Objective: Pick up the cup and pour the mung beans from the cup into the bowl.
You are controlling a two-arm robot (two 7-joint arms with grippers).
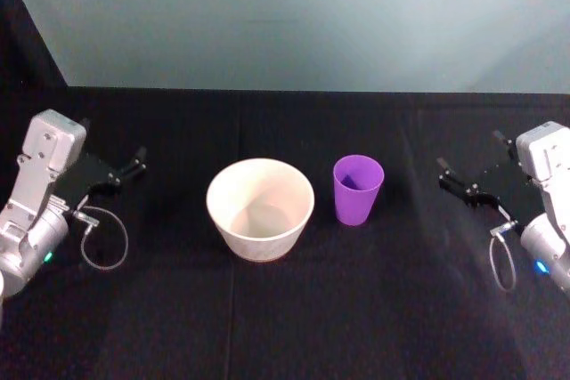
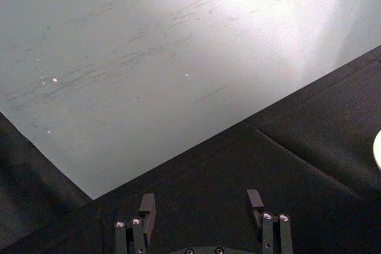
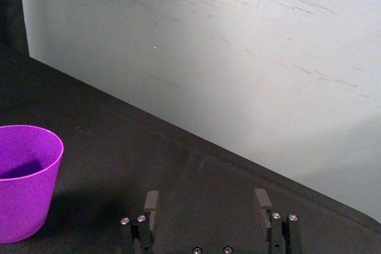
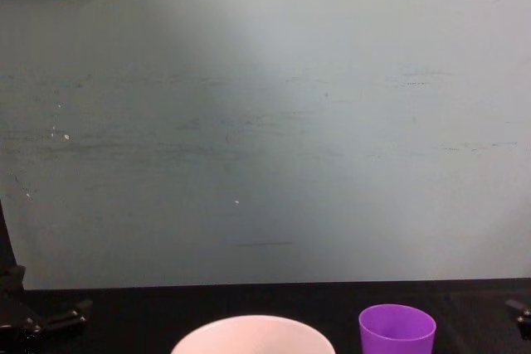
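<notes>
cup [image 1: 358,189] upright just beside bowl [image 1: 260,239]; left gripper [image 1: 125,171] and right gripper [image 1: 459,182] flank them (fingers spread, empty).

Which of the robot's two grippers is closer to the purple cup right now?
Right. The right gripper hangs open to the right of the cup, not touching it. The left gripper, also open, is farther off, on the other side of the bowl.

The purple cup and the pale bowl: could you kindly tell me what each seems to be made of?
The cup looks like smooth plastic: even bright purple, thin wall, soft sheen. The bowl could be plastic or glazed ceramic: plain off-white, smooth rim; the look leaves it open.
</notes>
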